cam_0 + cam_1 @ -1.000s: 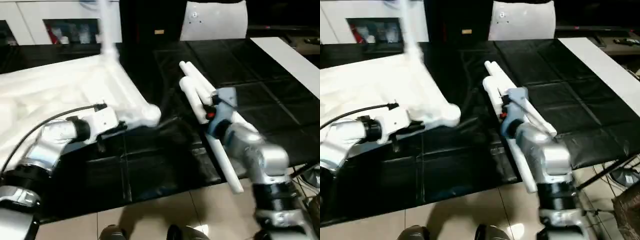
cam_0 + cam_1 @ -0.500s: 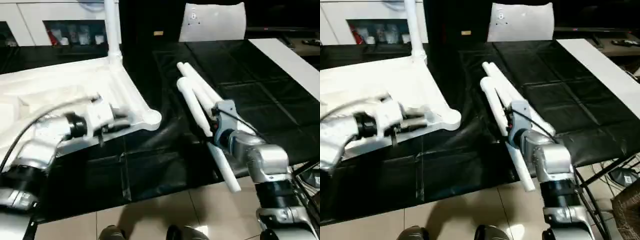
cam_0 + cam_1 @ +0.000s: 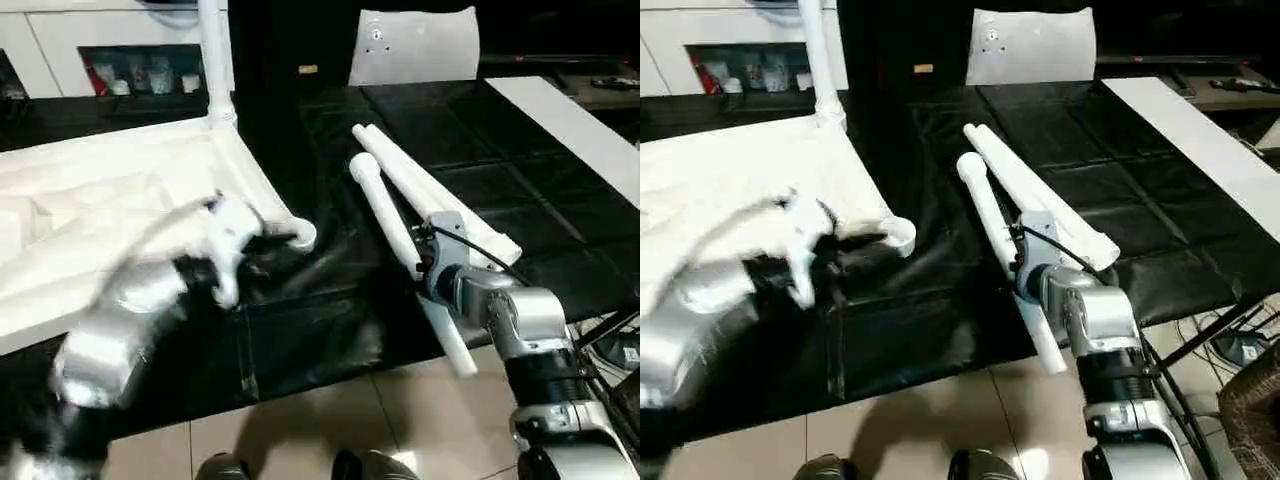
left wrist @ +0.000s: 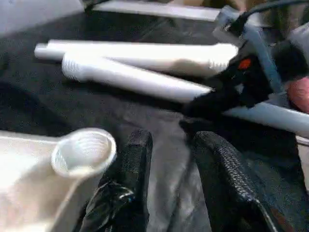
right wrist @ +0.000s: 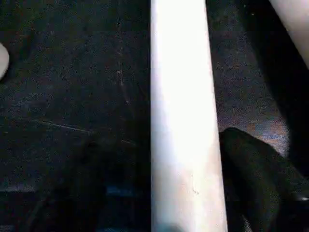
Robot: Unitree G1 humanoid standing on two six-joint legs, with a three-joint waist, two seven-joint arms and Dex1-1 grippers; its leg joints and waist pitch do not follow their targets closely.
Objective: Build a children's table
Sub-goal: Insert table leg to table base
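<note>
Tabletop lay upside down on the black-covered bench, toward its left side, ribbed underside up. One leg already stood upright in the far corner socket. Near corner socket was empty, its threads visible in the left wrist view. So one leg looked done, and three were probably left; the other two sockets could not be made out.

Three loose legs lay together near the middle of the bench, close to its front edge, fanned out from each other. The near one ran toward the front edge and overhung it a little. Two more lay just beside it, touching or nearly so.

Right pincer sat down over the near loose leg, black fingers straddling it on both sides in the right wrist view. Jaws were open around the leg; whether they pressed it yet could not be told, so no firm grip was claimed.

Left pincer was blurred in the head views, just beside the empty near socket, partly open with nothing between its fingers.

Judged step in hand: picking up the second leg to bring it to the open socket. Remaining: seat and screw that leg, then the other two, then flip the table upright.
</note>
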